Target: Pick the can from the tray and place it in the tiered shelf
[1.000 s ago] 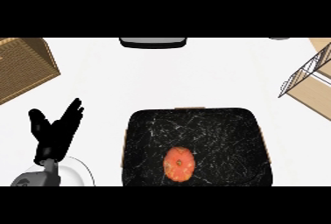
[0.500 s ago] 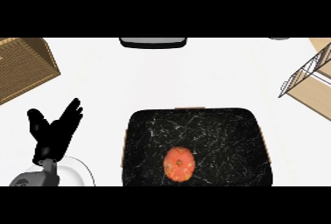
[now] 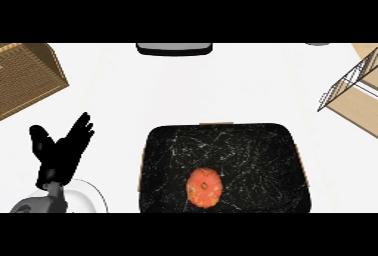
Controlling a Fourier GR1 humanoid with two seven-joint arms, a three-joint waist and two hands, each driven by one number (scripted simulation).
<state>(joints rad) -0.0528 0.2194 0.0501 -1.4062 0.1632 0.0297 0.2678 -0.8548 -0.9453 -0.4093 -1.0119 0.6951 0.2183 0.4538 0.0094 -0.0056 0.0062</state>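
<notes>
While the orange can (image 3: 204, 187) lies on the tray (image 3: 229, 147), left robot hand (image 3: 59, 156) beside, spread open, empty.

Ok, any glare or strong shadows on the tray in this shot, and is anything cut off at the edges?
Head view: flat lighting, no strong shadow on the counter; pale streaks on the tray look like marbling, not glare; the can is evenly lit; the tiered shelf is cut off at the right edge, the left hand open at lower left.

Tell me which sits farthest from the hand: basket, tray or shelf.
The wire-framed shelf at the upper right; the basket and tray both sit far nearer the left hand.
</notes>
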